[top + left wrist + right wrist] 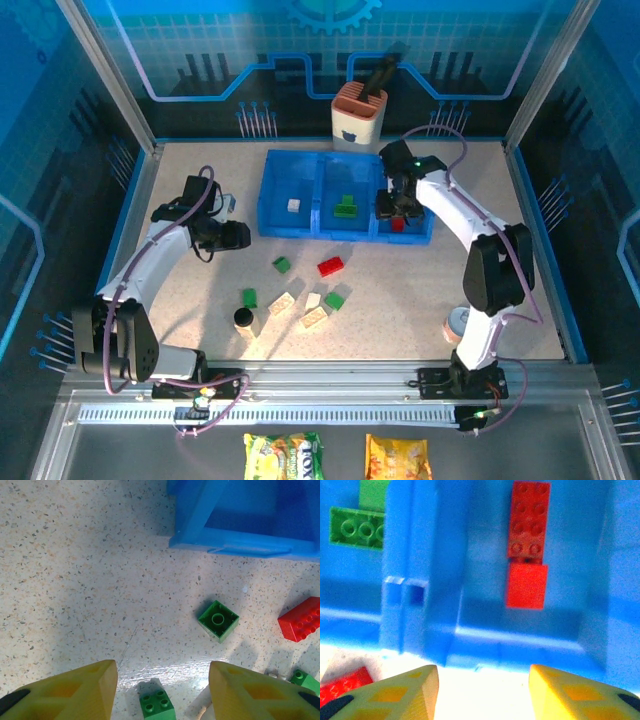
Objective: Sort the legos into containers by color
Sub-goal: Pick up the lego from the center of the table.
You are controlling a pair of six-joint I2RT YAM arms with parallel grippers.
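The blue three-part tray (pixel 322 222) holds a white lego (pixel 293 205) on the left, two green ones (pixel 346 207) in the middle and red ones (pixel 529 520) on the right. My right gripper (pixel 397 213) hovers at the near edge of that right compartment, open (pixel 484 690) and empty. Loose legos lie in front of the tray: green (pixel 282 265), red (pixel 330 266), green (pixel 249 297), cream (pixel 281 303) and others. My left gripper (pixel 240 236) hangs open (pixel 163 690) above the table left of them, with a green lego (pixel 157 705) below its fingers and another (pixel 218 620) farther off.
An orange-and-white cup holder (pixel 359 115) stands behind the tray. A small black cylinder (pixel 243 317) sits beside the cream legos. A tin can (pixel 458 322) stands by the right arm's base. Snack packets (pixel 285 455) lie below the rail.
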